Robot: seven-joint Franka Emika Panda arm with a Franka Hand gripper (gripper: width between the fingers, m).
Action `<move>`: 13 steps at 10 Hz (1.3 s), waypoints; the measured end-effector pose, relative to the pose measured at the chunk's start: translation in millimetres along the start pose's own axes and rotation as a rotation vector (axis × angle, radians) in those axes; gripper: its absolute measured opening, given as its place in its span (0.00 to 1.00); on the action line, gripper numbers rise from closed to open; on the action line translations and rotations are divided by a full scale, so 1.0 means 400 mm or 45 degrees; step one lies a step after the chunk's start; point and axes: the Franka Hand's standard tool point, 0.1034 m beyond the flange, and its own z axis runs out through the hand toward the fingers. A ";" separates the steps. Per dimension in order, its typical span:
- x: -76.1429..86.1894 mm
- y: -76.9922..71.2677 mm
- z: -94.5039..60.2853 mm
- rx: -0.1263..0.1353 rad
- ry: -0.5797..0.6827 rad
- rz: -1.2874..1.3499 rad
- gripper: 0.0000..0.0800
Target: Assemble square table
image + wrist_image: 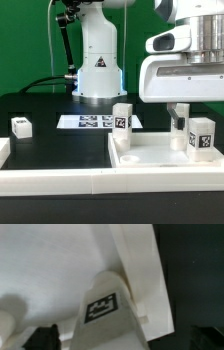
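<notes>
light: bright, even, overhead
glare: white slab (160, 160) washed out
blur: wrist view soft; fingers (45, 336) dark, unfocused

Robotics lab: black table (45, 108), marker board (90, 122), robot base (97, 60).

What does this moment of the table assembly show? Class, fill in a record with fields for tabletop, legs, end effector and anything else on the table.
tabletop: white square slab with raised rim, lying flat at the front
legs standing on slab: three, tagged; one on the exterior view's left, two on its right
loose leg: one, lying on the black table, apart from the slab
end effector: above the slab near the right legs; open
marker board: flat behind the slab
front rail: long white barrier
</notes>
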 end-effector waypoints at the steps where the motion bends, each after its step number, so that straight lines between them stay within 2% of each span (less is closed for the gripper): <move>1: 0.002 0.002 -0.001 -0.005 0.003 -0.097 0.81; 3: 0.008 0.013 -0.002 -0.016 0.005 -0.261 0.81; 6: 0.011 0.018 -0.002 -0.023 0.006 -0.306 0.78; 8: 0.011 0.018 -0.002 -0.023 0.006 -0.278 0.36; 10: 0.011 0.018 -0.002 -0.021 0.006 -0.232 0.36; 13: 0.012 0.020 -0.001 -0.015 0.009 0.086 0.36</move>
